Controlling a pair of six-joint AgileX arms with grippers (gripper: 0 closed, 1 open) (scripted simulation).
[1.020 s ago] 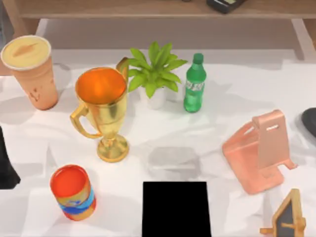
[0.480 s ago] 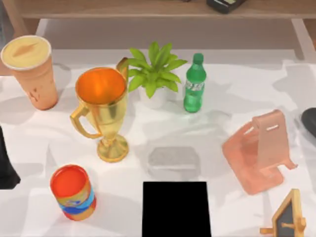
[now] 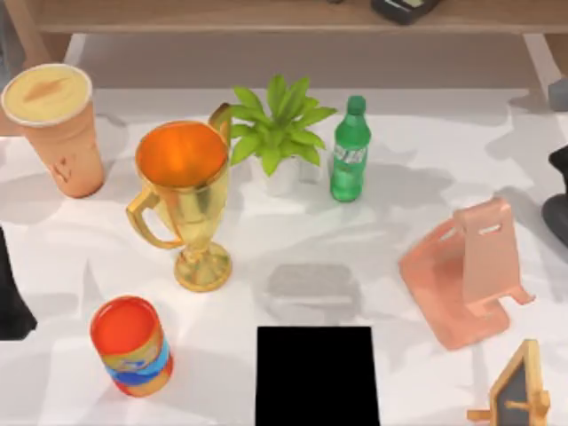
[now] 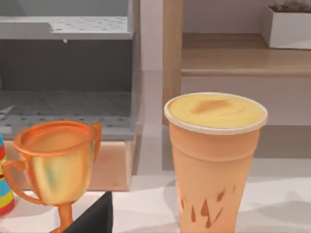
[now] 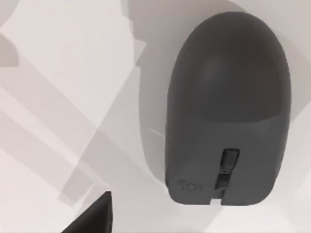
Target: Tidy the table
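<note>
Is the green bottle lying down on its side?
No, the green bottle stands upright on the table, cap up, right beside the little potted plant.

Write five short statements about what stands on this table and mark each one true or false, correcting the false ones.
1. The green bottle stands upright beside the potted plant. True.
2. The gold trophy lies on its side. False: it stands upright on its base.
3. A dark computer mouse lies on the white table. True.
4. The pink phone stand sits at the table's left side. False: it is at the right side.
5. The tall orange cup stands at the left, near the back edge. True.
</note>
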